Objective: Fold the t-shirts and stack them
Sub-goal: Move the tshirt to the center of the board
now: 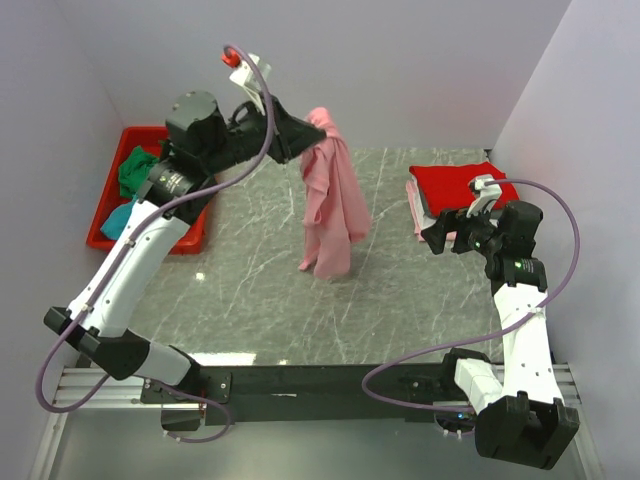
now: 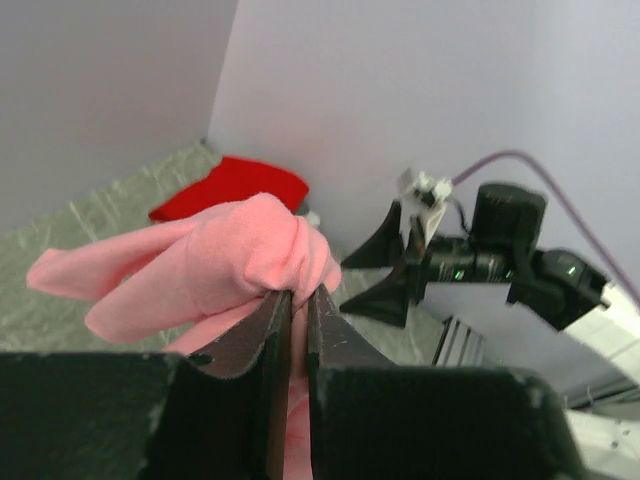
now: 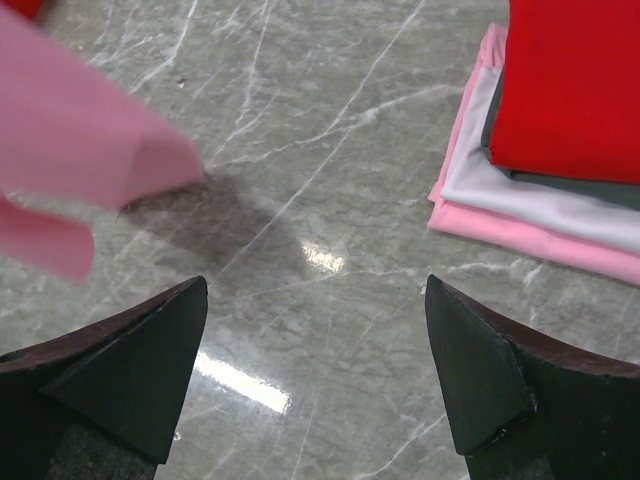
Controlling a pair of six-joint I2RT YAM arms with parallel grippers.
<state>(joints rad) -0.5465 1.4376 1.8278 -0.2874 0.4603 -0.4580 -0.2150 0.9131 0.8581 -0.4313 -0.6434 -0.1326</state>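
Observation:
My left gripper [image 1: 316,128] is shut on the top of a salmon pink t-shirt [image 1: 332,200] and holds it high, so it hangs down to the table in the middle. In the left wrist view the pink cloth [image 2: 220,260] bunches between the shut fingers [image 2: 272,325]. My right gripper [image 1: 436,234] is open and empty, above bare table just left of a folded stack [image 1: 462,190] with a red shirt on top. The right wrist view shows that stack [image 3: 560,120], red over grey, white and pale pink, and the hanging pink shirt [image 3: 80,150].
A red plastic bin [image 1: 113,195] at the far left holds green [image 1: 135,170] and teal [image 1: 120,218] shirts. The grey marble table [image 1: 260,290] runs between white walls on three sides.

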